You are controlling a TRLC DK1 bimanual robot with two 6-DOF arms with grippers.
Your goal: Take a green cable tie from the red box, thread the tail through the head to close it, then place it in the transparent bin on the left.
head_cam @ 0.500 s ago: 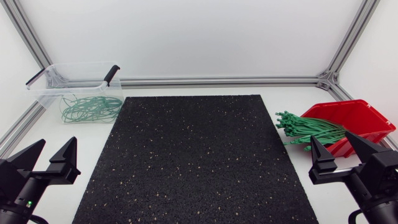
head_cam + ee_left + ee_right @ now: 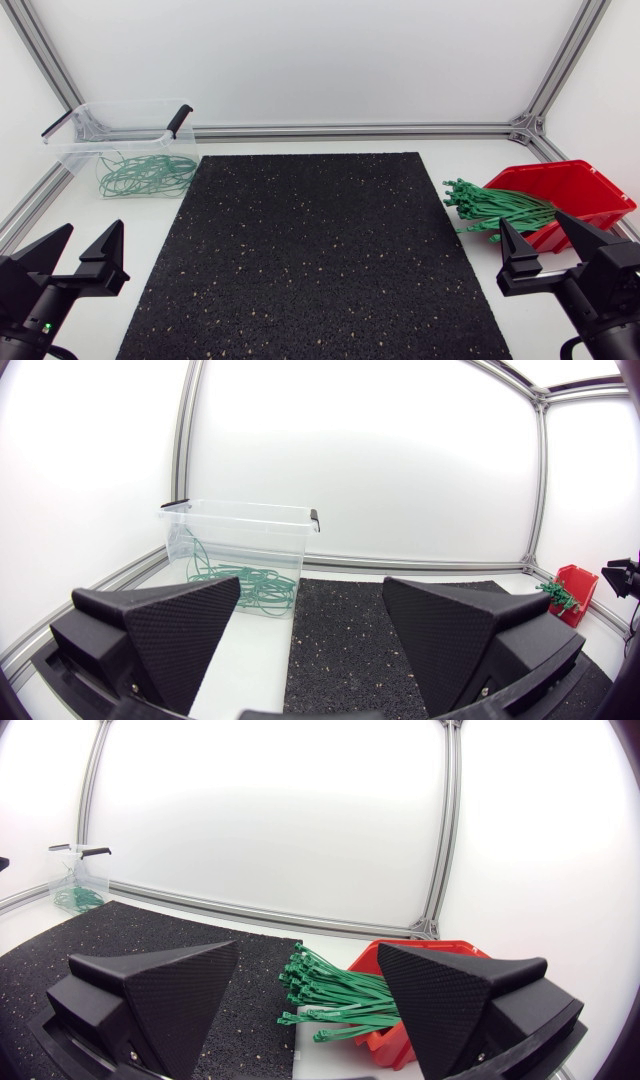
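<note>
Open left end effector [image 2: 310, 635] faces transparent bin [image 2: 240, 540] holding green ties [image 2: 245, 580].

The head view's lower edge cuts off both arms behind the left gripper [image 2: 92, 245] and right gripper [image 2: 532, 240]. The right gripper's fingers [image 2: 518, 262] cover the near corner of the red box [image 2: 590, 190] and part of the green cable ties [image 2: 500, 208]. In the left wrist view that box's contents are too small to tell. The looped ties [image 2: 145, 173] in the transparent bin [image 2: 72, 150] tangle beyond counting.
</note>
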